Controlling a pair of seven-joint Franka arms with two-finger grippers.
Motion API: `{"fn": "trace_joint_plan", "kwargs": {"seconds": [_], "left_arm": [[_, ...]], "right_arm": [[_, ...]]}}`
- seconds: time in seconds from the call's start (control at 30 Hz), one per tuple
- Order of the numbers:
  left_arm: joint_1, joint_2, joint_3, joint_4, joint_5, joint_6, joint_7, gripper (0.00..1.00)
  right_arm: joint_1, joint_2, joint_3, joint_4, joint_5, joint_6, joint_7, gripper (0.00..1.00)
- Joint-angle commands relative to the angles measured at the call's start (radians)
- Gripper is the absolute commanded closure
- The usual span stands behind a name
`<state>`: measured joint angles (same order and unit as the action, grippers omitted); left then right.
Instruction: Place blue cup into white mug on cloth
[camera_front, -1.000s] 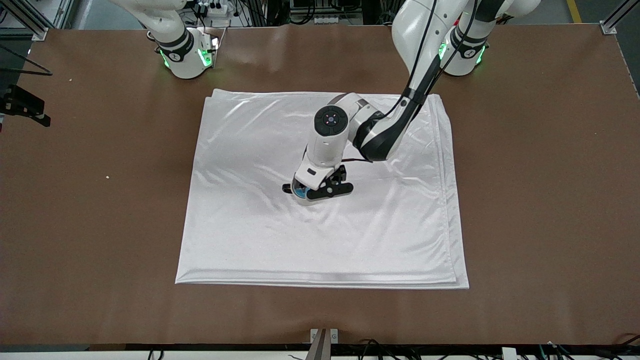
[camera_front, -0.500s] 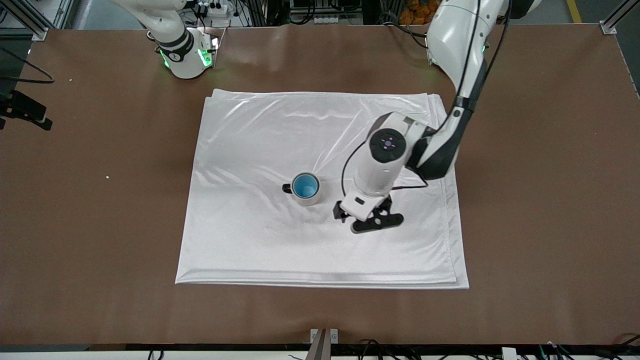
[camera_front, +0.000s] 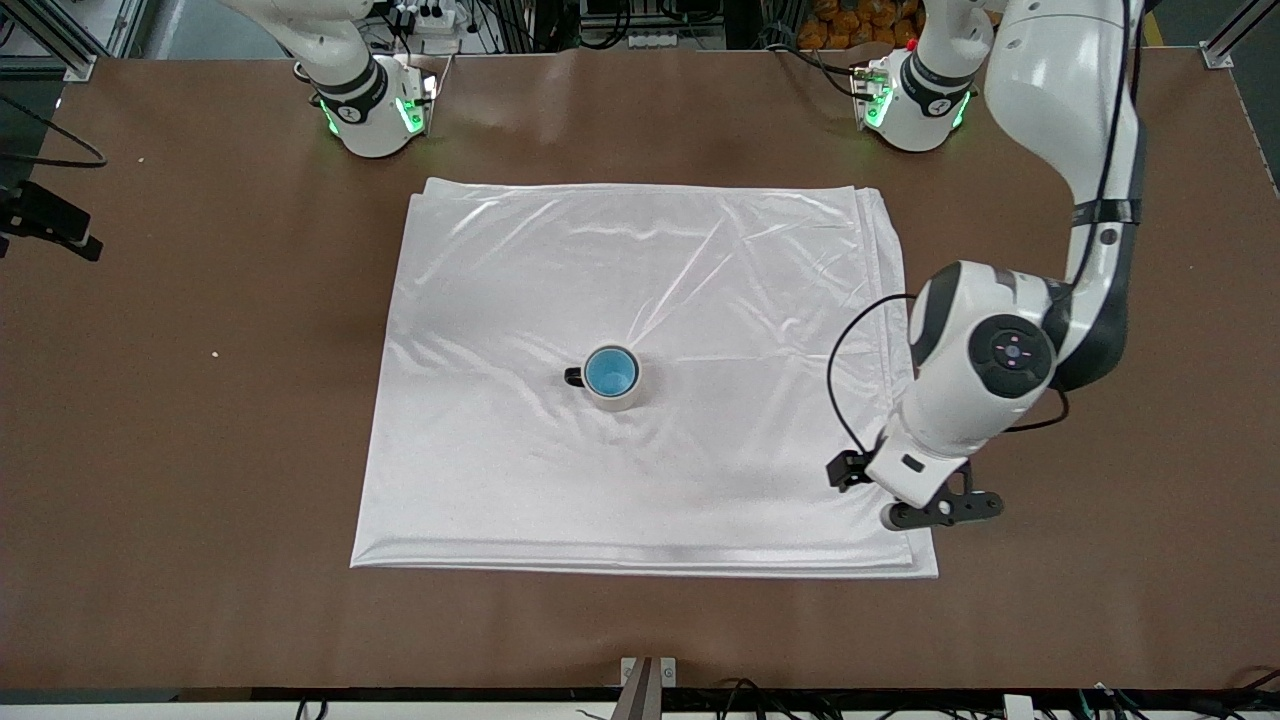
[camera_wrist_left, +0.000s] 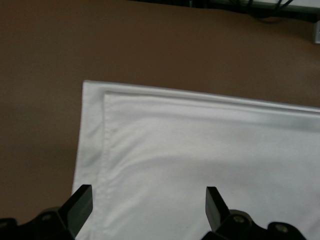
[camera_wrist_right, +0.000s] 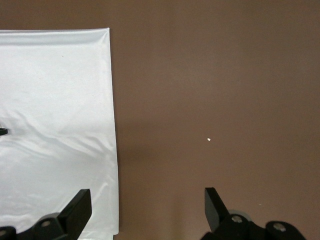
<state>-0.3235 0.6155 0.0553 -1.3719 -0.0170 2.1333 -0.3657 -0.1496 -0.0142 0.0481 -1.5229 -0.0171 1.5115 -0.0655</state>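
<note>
Low and to the right in the front view, the left hand (camera_front: 940, 512) hangs empty over the corner of the shiny white wrinkled cloth (camera_front: 500, 480), fingers spread wide. Mid-frame, the small light-blue handleless cup (camera_front: 610, 371) sits inside the off-white dark-handled mug (camera_front: 612, 395) — placing looks done; only parking the arm is left. The right hand (camera_wrist_right: 145, 212), unseen there, shows open over the brown desk (camera_wrist_right: 225, 75) in its wrist view — waiting.

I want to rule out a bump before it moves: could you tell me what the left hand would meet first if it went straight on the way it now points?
Most likely the cloth. The left hand, open, points down over the cloth's corner, with nothing between; height unclear.
</note>
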Motion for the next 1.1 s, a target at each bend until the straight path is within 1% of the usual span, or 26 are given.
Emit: {"fn": "trace_joint_plan", "kwargs": {"seconds": [0.0, 0.1, 0.2, 0.3, 0.4, 0.53, 0.63, 0.77, 0.9, 1.07], "left_arm": [[0.081, -0.077, -0.017, -0.027, 0.000, -0.107, 0.119, 0.00], [0.110, -0.118, -0.015, -0.039, -0.001, -0.154, 0.146, 0.00], [0.150, -0.154, -0.018, -0.058, -0.004, -0.164, 0.194, 0.00], [0.179, -0.209, -0.034, -0.116, -0.052, -0.176, 0.249, 0.00], [0.199, -0.278, -0.034, -0.186, -0.083, -0.191, 0.283, 0.00], [0.238, -0.358, -0.038, -0.254, -0.093, -0.199, 0.298, 0.00], [0.242, -0.410, -0.035, -0.286, -0.098, -0.219, 0.301, 0.00], [0.244, -0.451, -0.031, -0.280, -0.086, -0.256, 0.292, 0.00], [0.247, -0.499, -0.031, -0.276, -0.057, -0.260, 0.286, 0.00], [0.287, -0.540, -0.038, -0.263, -0.046, -0.265, 0.298, 0.00]], "right_arm": [[-0.007, 0.007, 0.003, 0.020, 0.011, 0.001, 0.016, 0.00], [-0.005, 0.007, 0.002, 0.020, 0.011, 0.004, 0.016, 0.00], [-0.004, 0.005, -0.001, 0.020, 0.011, 0.003, 0.016, 0.00], [0.010, 0.005, -0.022, 0.020, 0.012, 0.000, 0.016, 0.00], [0.034, 0.005, -0.054, 0.021, 0.014, 0.000, 0.016, 0.00], [0.033, 0.005, -0.057, 0.021, 0.017, 0.000, 0.016, 0.00], [0.031, 0.006, -0.057, 0.021, 0.017, 0.001, 0.016, 0.00], [0.030, 0.007, -0.057, 0.021, 0.017, 0.000, 0.016, 0.00], [0.030, 0.007, -0.057, 0.023, 0.017, 0.000, 0.016, 0.00], [0.030, 0.007, -0.057, 0.023, 0.020, 0.003, 0.016, 0.00]]}}
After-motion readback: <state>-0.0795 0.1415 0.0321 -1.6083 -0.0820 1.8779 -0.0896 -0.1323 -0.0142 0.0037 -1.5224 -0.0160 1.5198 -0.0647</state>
